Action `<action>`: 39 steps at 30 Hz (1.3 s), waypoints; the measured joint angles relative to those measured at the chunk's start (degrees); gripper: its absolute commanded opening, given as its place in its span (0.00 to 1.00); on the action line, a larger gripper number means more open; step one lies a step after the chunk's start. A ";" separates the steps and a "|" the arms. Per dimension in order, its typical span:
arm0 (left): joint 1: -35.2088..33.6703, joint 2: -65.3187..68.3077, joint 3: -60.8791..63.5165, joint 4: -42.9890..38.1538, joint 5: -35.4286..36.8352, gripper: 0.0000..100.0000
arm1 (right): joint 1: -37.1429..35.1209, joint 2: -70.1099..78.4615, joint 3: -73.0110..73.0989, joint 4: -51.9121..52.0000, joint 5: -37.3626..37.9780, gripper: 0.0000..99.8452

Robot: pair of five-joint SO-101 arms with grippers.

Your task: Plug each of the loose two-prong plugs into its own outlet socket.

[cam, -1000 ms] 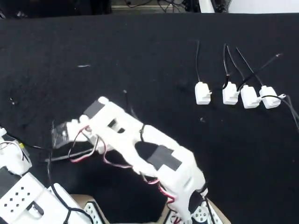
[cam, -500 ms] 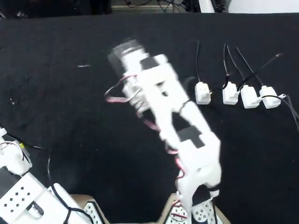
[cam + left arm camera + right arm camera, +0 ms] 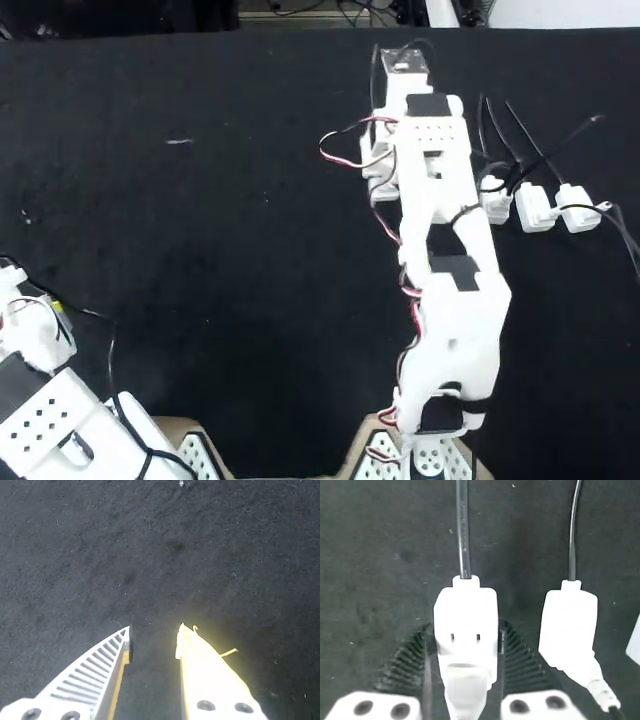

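Seating plug (image 3: 465, 687), apparently, at left socket (image 3: 466, 607) | right gripper (image 3: 465, 627) clamped on plug | neighbour socket (image 3: 568, 625) filled | left gripper (image 3: 152, 640) apart, empty

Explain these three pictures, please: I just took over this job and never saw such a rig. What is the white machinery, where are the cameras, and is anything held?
These are two white robot arms at a black table. The wide picture is from a fixed camera looking down: the right arm lies stretched out to a row of white sockets, the left arm sits folded at the edge. The other two come from cameras on the wrists, each looking along its own pincer. The left pincer is open over bare table, holding nothing. The right pincer is at one socket, whose two slots show. A white piece lies just before it, perhaps a plug; I cannot tell whether it is gripped. The neighbouring socket seems already plugged.
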 measured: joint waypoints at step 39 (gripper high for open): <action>0.53 0.00 0.00 0.00 0.00 0.16 | 2.11 32.26 -54.15 20.13 -2.81 0.26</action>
